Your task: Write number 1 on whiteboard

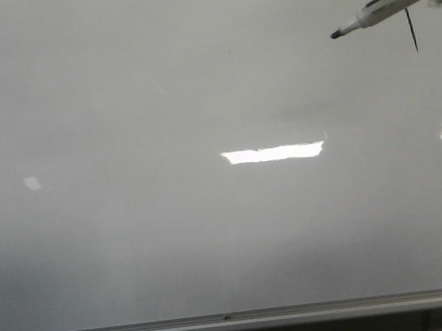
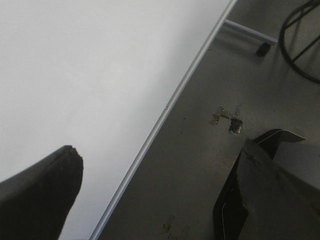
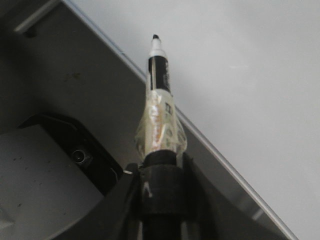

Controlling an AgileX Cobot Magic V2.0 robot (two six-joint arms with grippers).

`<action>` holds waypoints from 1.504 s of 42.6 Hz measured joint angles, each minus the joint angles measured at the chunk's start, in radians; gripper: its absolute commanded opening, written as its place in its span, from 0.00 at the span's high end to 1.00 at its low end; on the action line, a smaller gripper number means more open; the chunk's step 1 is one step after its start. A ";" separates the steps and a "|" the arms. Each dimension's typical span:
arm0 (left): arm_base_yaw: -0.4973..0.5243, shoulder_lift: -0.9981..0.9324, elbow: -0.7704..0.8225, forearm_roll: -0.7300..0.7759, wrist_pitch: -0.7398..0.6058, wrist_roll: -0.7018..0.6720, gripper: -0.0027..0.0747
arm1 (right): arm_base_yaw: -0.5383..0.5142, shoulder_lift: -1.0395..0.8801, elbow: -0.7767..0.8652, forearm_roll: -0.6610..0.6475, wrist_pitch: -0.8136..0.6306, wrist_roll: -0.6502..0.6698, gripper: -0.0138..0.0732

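Floor (image 2: pixel 200 165): dark grey, dull, faintly scuffed, seen in the left wrist view running alongside the silver rail (image 2: pixel 165 107) of the whiteboard (image 2: pixel 90 75). Lying on the floor near the rail: a small crumpled scrap of clear tape or foil (image 2: pixel 227 120), exact material cannot be told. From the rail, a grey bar ending in a small black caster (image 2: pixel 263 48) runs out over the floor. Beside the caster, a dark curved wire frame (image 2: pixel 300 47) stands on the floor.
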 measured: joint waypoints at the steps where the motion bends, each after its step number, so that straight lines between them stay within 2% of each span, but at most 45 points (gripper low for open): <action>1: -0.014 0.008 0.000 -0.001 0.000 0.006 0.18 | 0.000 0.000 -0.002 0.022 0.015 -0.028 0.89; 7: -0.116 0.058 -0.017 -0.003 -0.013 0.019 0.18 | 0.000 0.000 -0.002 0.183 0.043 -0.224 0.89; 13: -0.206 0.128 -0.068 -0.007 -0.038 0.041 0.18 | 0.000 0.000 -0.006 0.279 0.045 -0.334 0.89; 22: -0.327 0.246 -0.173 -0.009 -0.082 0.064 0.18 | 0.000 0.000 -0.006 0.298 0.045 -0.360 0.89; 32: -0.397 0.354 -0.252 -0.013 -0.125 0.106 0.20 | 0.000 0.000 -0.006 0.299 0.045 -0.364 0.89; 35: -0.402 0.368 -0.259 -0.013 -0.125 0.110 0.26 | 0.000 0.000 -0.006 0.299 0.045 -0.366 0.89; 48: -0.402 0.375 -0.264 -0.007 -0.131 0.113 0.71 | 0.000 -0.002 -0.006 0.299 0.047 -0.366 0.89; 56: -0.402 0.375 -0.264 0.003 -0.138 0.120 0.89 | 0.000 -0.002 -0.006 0.299 0.061 -0.372 0.86; 59: -0.402 0.375 -0.264 0.006 -0.128 0.135 0.94 | 0.000 -0.002 -0.006 0.299 0.061 -0.376 0.79; 64: -0.405 0.375 -0.264 0.006 -0.126 0.141 0.98 | 0.000 -0.002 -0.008 0.299 0.062 -0.380 0.53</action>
